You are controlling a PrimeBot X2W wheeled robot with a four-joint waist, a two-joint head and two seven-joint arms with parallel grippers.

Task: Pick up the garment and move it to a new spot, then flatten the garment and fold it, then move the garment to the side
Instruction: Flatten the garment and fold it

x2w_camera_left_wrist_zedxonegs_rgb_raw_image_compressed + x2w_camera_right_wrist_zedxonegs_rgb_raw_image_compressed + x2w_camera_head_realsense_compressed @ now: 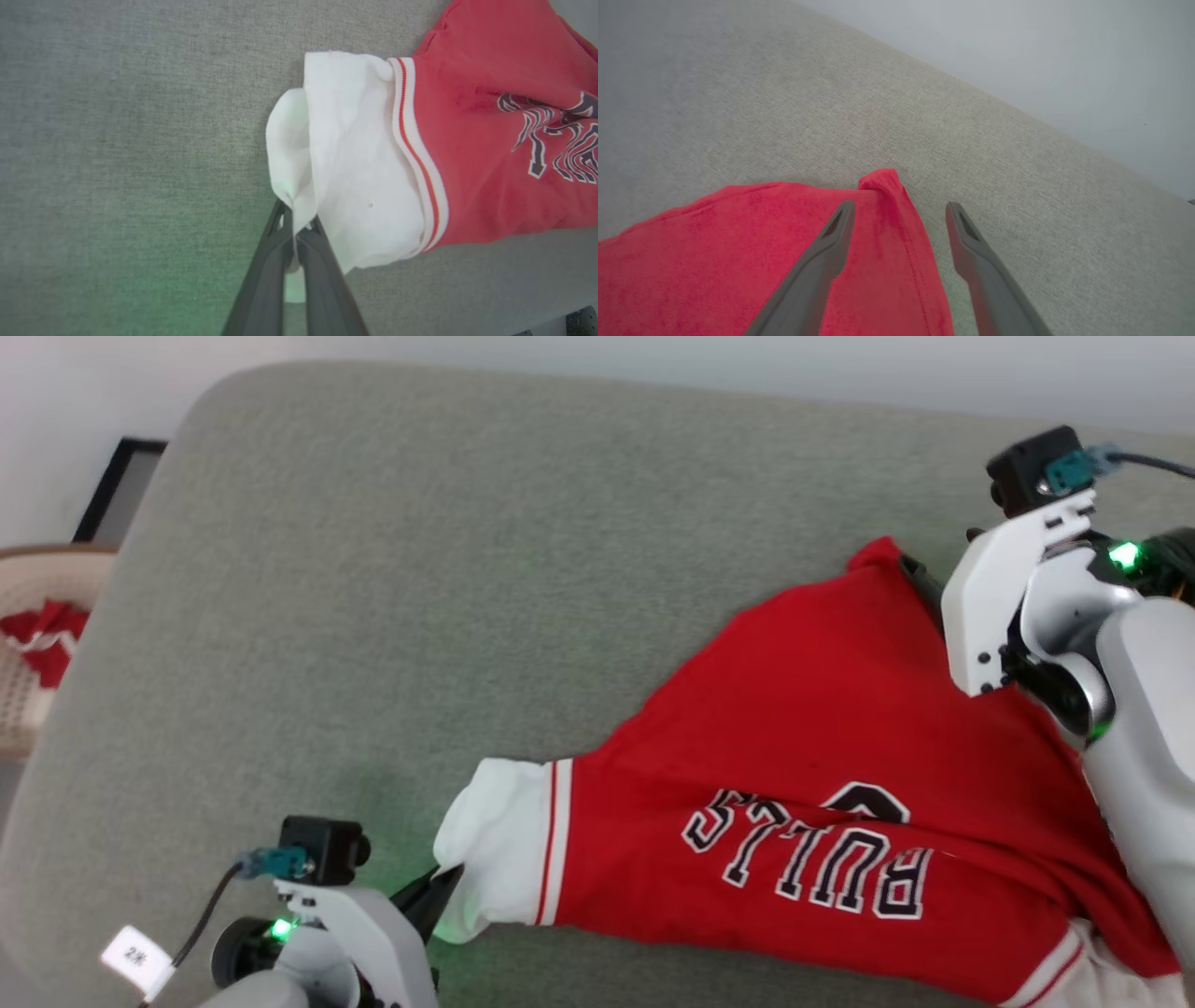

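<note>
The garment (794, 737), a red shirt, lies spread on a grey cushion (420, 569). In the head view it fills the area from the centre out toward 4 o'clock. Its black "BULLS" lettering (812, 859) reads upside down there, near 5 o'clock. A white sleeve (355, 186) with red-and-white striped trim (416, 154) sticks out at the 9 o'clock side of the shirt.

The left gripper (295, 224) comes in from 7 o'clock in the head view. Its two dark fingers are pressed together on a pinch of the sleeve's white edge, which is drawn up into a small fold between them.

The right gripper (900, 212) sits at 2 o'clock in the head view, over the far red corner of the shirt. Its fingers stand wide apart and hold nothing. One finger is over the red fabric and the other over the bare cushion, with the raised corner of the hem just ahead of the gap between them. Whether either tip touches the fabric cannot be told.

At 9 o'clock, off the cushion's edge, a beige basket (23, 709) holds a red-and-white cloth (42, 635).
</note>
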